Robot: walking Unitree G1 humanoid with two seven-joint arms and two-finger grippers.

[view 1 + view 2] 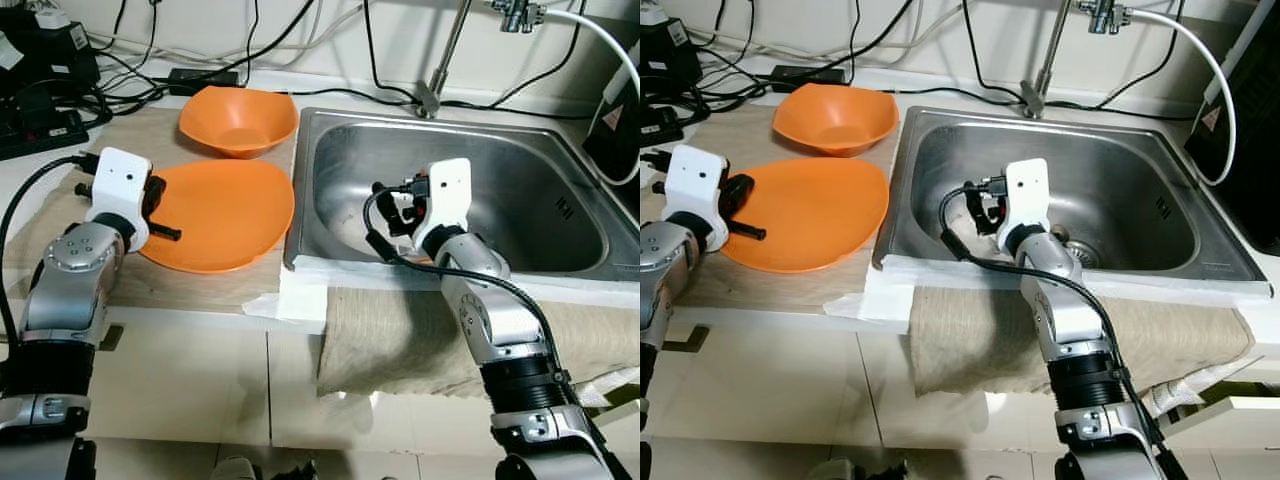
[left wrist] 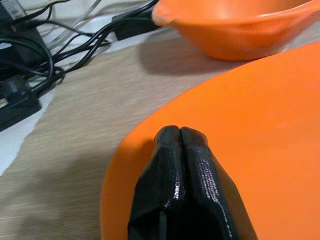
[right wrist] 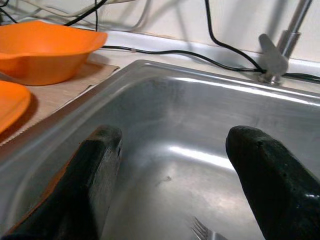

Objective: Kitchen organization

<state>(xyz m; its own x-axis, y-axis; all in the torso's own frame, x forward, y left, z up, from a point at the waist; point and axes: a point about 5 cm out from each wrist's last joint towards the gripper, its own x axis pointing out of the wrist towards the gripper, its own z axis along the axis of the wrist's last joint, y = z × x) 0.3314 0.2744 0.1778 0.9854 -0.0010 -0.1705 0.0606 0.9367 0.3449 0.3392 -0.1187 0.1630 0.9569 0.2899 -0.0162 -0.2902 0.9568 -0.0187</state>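
Your left gripper is squeezed tight with nothing in it, and it sits just over the left edge of the flat orange plate on the mat beside the sink. The orange bowl stands right behind that plate. Your right gripper hangs inside the sink with its fingers spread wide, holding nothing. A fork lies on the sink bottom below it.

Black cables trail along the wall behind the desk. A beige cloth hangs over its front edge. A black power adapter lies among the cables.
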